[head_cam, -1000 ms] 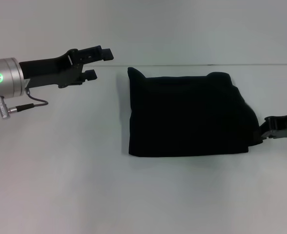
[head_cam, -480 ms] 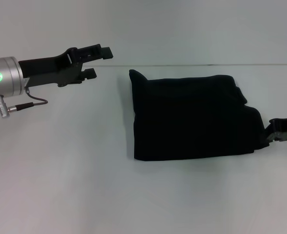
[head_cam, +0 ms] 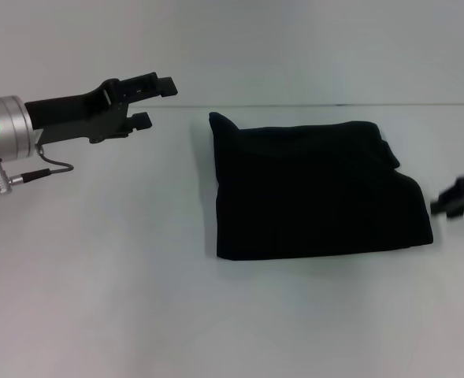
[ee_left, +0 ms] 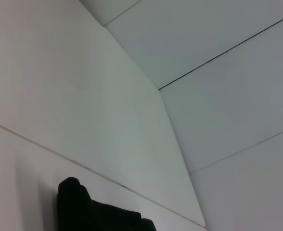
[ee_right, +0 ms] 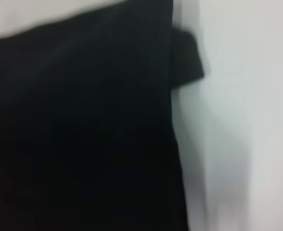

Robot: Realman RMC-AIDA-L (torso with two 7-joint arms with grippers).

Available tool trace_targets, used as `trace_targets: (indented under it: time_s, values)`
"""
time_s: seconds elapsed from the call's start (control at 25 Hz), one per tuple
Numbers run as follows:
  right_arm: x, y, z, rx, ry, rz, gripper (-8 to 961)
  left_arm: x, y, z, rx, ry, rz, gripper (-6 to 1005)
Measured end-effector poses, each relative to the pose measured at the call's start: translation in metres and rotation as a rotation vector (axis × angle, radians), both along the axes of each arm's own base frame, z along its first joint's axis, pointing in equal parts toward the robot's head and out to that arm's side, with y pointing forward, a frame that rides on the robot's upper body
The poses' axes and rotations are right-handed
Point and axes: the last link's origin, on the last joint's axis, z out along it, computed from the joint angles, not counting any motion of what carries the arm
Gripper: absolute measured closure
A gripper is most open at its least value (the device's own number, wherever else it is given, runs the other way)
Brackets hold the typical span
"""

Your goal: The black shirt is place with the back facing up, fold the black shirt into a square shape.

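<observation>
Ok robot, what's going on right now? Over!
Left end effector open, raised left of the shirt. Right end effector off the shirt's right edge, grip unclear. Black shirt folded roughly square, flat on table. Nothing in the way.

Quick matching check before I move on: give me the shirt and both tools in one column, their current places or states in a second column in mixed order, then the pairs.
Column one:
1. black shirt
2. left tool
3. right tool

Column two:
A. at the picture's right edge, just clear of the cloth
B. folded into a near-square, lying flat on the table
C. held above the table, off the cloth's far left corner, fingers apart

Pairs: 1-B, 2-C, 3-A
</observation>
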Motion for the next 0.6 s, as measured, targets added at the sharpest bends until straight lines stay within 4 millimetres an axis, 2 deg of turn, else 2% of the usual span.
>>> trace_targets:
  time_s: [0.16,0.28,0.48,0.6]
  values:
    - [-0.020,0.004,0.033,0.115,0.138,0.103,709,0.000,-0.001,0.001,-0.006,-0.004,-0.003,68]
    - [-0.027,0.006,0.055,0.210,0.269,0.162,653,-0.001,-0.005,0.002,-0.029,-0.005,-0.015,68]
    - [-0.024,0.008,0.072,0.293,0.408,0.165,588,-0.006,-0.022,-0.003,-0.166,0.020,-0.044,68]
    - [-0.023,0.004,0.075,0.375,0.495,0.271,457,-0.010,-0.035,-0.010,-0.263,0.012,-0.050,69]
